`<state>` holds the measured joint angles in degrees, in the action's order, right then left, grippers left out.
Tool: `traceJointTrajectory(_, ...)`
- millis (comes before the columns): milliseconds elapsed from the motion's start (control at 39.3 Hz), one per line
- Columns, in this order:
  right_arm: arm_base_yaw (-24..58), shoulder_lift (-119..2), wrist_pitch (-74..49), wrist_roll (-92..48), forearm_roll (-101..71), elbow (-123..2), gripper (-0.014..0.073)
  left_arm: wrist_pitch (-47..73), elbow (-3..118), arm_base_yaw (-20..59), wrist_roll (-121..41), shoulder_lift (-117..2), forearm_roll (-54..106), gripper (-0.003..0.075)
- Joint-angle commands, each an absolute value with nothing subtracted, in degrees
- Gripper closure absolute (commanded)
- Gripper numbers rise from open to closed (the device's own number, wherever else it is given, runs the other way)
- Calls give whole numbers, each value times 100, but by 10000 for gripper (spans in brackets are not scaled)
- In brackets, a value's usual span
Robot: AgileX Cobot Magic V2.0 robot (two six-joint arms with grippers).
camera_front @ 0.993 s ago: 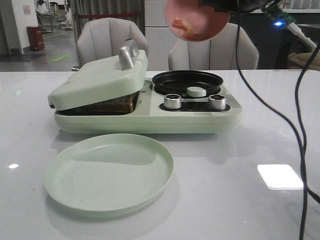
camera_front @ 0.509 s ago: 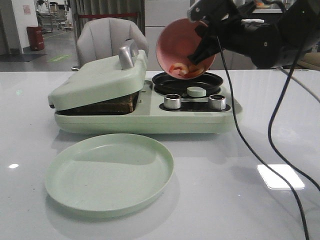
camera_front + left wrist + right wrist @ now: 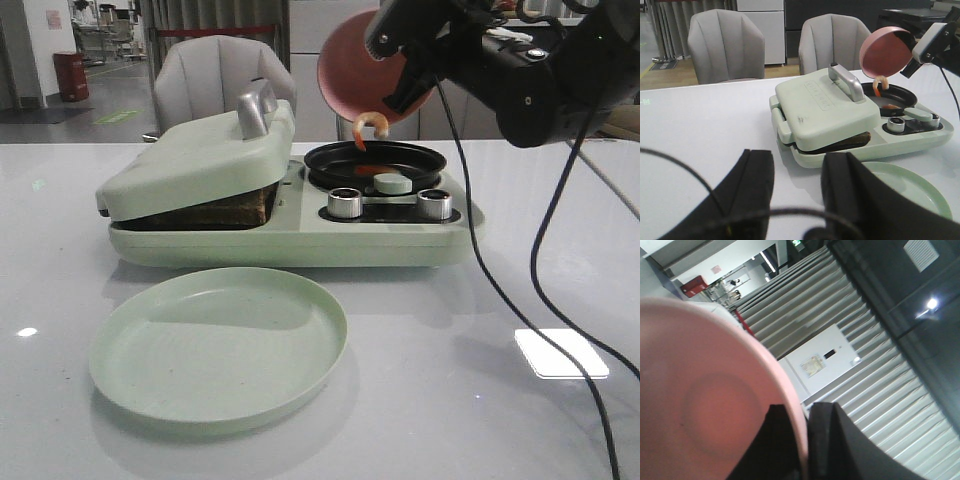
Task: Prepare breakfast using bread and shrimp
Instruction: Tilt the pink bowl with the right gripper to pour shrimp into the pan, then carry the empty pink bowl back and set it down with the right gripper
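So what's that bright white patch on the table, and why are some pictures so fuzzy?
Front view: the patch is glare, a light reflected in the glossy table. Left wrist view: the left tool and its cable sit close to the lens, out of focus. Right wrist view: the pink bowl fills the lower left of the frame, blurred.

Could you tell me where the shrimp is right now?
In the front view, the shrimp hangs at the tilted pink bowl's lower rim, right above the black pan.
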<state>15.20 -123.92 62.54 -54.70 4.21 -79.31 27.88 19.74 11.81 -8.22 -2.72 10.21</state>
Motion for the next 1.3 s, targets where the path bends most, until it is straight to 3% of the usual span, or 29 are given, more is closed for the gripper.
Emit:
traceJointTrajectory(0,1503,-11957,6939,-5662,455,-8088,454,2317,2130,1197,-777,-343,1070,410)
traceJointTrajectory(127,1503,-11957,6938,-4837,70,-8088,454,2317,2130,1197,-777,-343,1070,410)
traceJointTrajectory(255,1503,-11930,6780,-2897,-791,-8109,454,2317,2130,1197,-777,-343,1070,410)
traceJointTrajectory(484,1491,-11346,4777,52,-970,-8154,454,2317,2130,1197,-777,-343,1070,410)
traceJointTrajectory(891,1253,-9715,470,343,-699,-8270,454,2317,2130,1197,-777,-343,1070,410)
traceJointTrajectory(1273,7,-9118,-2676,316,-1439,-8270,454,2317,2130,1197,-777,-343,1070,410)
